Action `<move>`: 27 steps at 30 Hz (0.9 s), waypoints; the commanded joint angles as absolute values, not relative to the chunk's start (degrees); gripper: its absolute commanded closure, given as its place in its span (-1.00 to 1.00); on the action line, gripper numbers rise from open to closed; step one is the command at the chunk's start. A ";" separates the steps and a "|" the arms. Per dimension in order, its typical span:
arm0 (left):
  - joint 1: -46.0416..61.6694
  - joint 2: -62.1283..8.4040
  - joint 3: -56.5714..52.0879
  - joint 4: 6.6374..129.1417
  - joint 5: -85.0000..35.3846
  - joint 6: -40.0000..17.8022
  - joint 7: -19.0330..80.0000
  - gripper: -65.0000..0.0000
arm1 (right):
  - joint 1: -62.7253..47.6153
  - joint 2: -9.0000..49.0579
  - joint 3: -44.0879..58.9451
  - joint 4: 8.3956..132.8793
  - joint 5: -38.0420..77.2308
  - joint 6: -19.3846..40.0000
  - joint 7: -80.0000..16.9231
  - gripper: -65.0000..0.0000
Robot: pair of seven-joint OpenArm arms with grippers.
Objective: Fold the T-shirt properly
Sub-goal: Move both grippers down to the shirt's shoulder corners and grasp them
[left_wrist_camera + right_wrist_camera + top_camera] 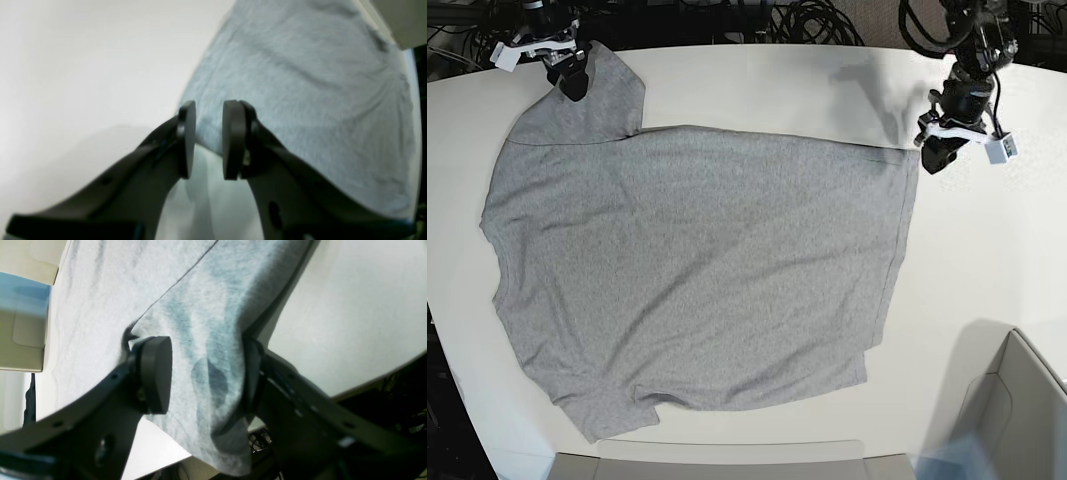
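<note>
T-shirt (697, 270) spread plain-side up across table (987, 250). Our right gripper (203, 373) straddles far-left sleeve; left gripper (208, 140), jaws narrowly parted, straddles far-right hem corner. First fold pending: close both, then lift together.

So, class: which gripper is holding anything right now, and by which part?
The right gripper straddles the T-shirt at its sleeve; it is not pinching yet. The left gripper is open at the hem corner.

Surface: I see a white table (757, 85).
On it: grey T-shirt (697, 270), spread flat, plain side up, covering most of the top.
</note>
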State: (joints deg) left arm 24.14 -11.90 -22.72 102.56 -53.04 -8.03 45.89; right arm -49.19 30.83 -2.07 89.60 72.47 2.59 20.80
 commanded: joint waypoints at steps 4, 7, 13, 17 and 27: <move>17.36 -12.26 -29.41 94.81 -56.40 -16.66 56.22 0.52 | -50.33 31.08 -2.33 89.19 73.19 0.48 17.27 0.04; 15.34 -12.18 -33.71 91.38 -54.90 -18.77 58.15 0.52 | -50.33 31.08 -2.42 89.27 73.19 0.48 17.27 0.04; 15.16 -12.44 -33.19 90.68 -50.95 -18.95 58.59 0.52 | -50.33 31.08 -2.42 89.19 73.19 0.48 17.27 0.04; 14.99 -12.44 -30.90 87.34 -50.68 -21.76 58.59 0.52 | -50.33 31.08 -2.51 89.27 73.19 0.48 17.27 0.04; 11.30 -12.44 -29.76 80.84 -50.68 -24.75 58.59 0.52 | -50.33 31.08 -2.59 89.27 73.10 0.48 17.27 0.04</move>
